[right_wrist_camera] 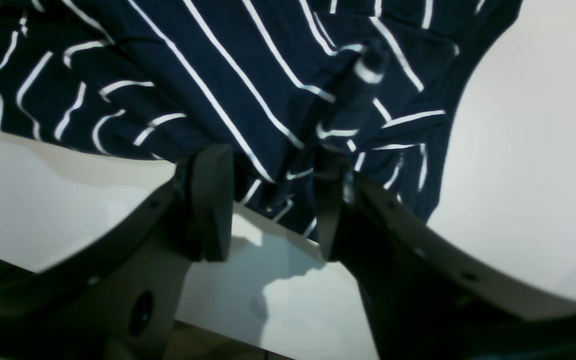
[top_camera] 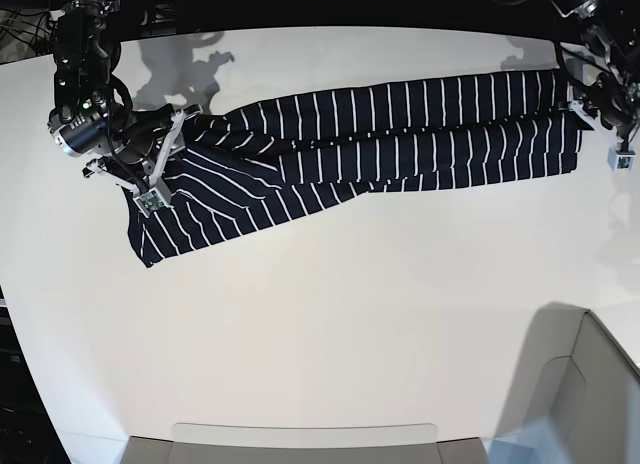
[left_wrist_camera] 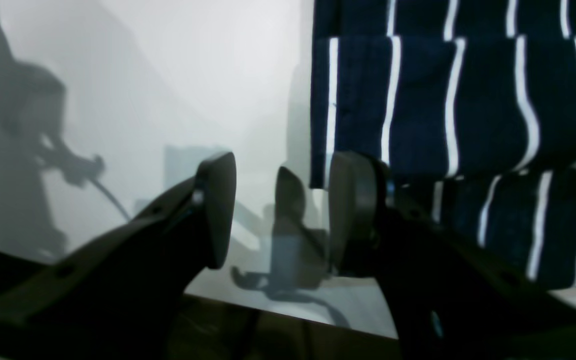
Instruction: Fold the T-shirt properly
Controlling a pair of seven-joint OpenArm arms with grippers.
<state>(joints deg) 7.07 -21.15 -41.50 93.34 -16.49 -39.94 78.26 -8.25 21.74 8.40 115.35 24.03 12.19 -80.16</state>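
Observation:
The T-shirt [top_camera: 400, 134], dark navy with thin white stripes, lies as a long folded strip across the far half of the white table [top_camera: 330, 314]. One sleeve end spreads out at the left [top_camera: 180, 224]. My right gripper [top_camera: 172, 134] is over that left end. In the right wrist view it [right_wrist_camera: 270, 200] stands open, with rumpled fabric [right_wrist_camera: 248, 90] just beyond the fingertips and a raised fold [right_wrist_camera: 360, 75] past them. My left gripper [top_camera: 578, 99] is at the strip's right end. It [left_wrist_camera: 278, 200] is open, and the hem edge [left_wrist_camera: 418, 105] lies beside its right finger.
A grey bin rim [top_camera: 300, 442] runs along the table's near edge, and another grey container [top_camera: 580, 384] stands at the near right corner. Cables and dark gear line the far edge. The table's edge shows close under both grippers [left_wrist_camera: 288, 310].

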